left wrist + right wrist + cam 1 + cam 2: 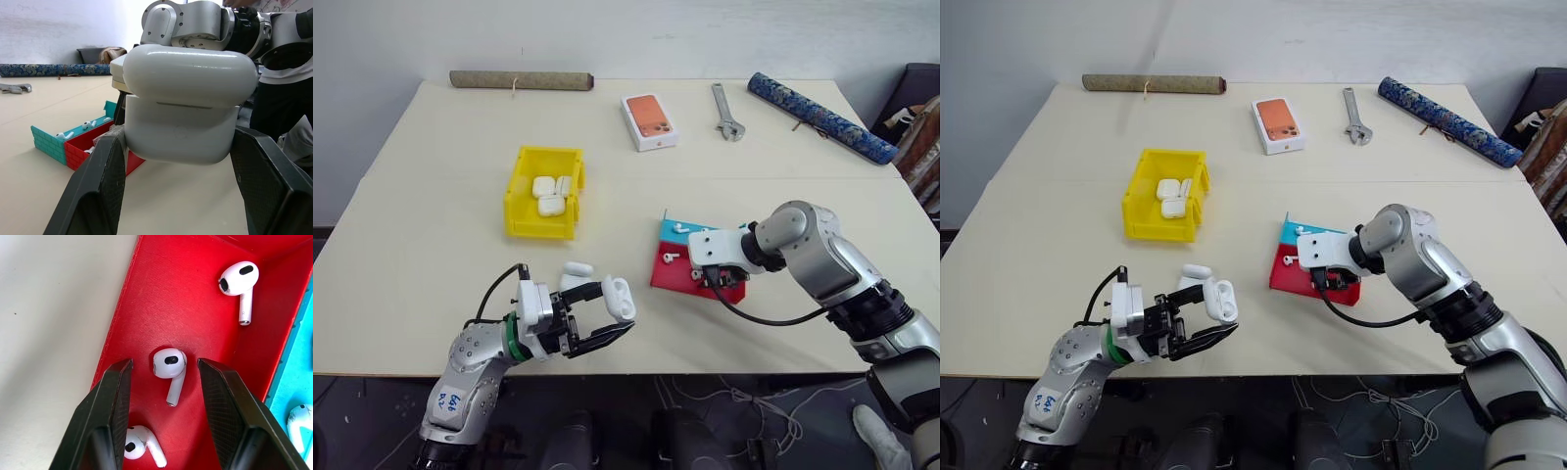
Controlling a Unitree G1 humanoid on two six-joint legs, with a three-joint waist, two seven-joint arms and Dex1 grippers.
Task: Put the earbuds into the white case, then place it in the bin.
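Left gripper [617, 318] clamped on a white case [618, 298], lid ajar, held above the table's [431, 215] near edge. Yellow bin [544, 192] behind holds more cases. Right gripper [164, 382] — fingers parted — straddles one earbud [169, 367] in the red tray [161, 293], not touching.

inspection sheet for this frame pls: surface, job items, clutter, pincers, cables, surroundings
Surface: beige table, bare between items.
Job's things: white case, lid open, in the left pincer; second case on the table; three cases in the yellow bin; earbuds in the red-and-blue tray.
Clutter: phone box, wrench, brown roll, blue patterned roll.
Grippers: left pincer shut on the white case; right pincer open, straddling one earbud in the red section.
Cables: black wrist cable at the right arm.
Surroundings: white wall.
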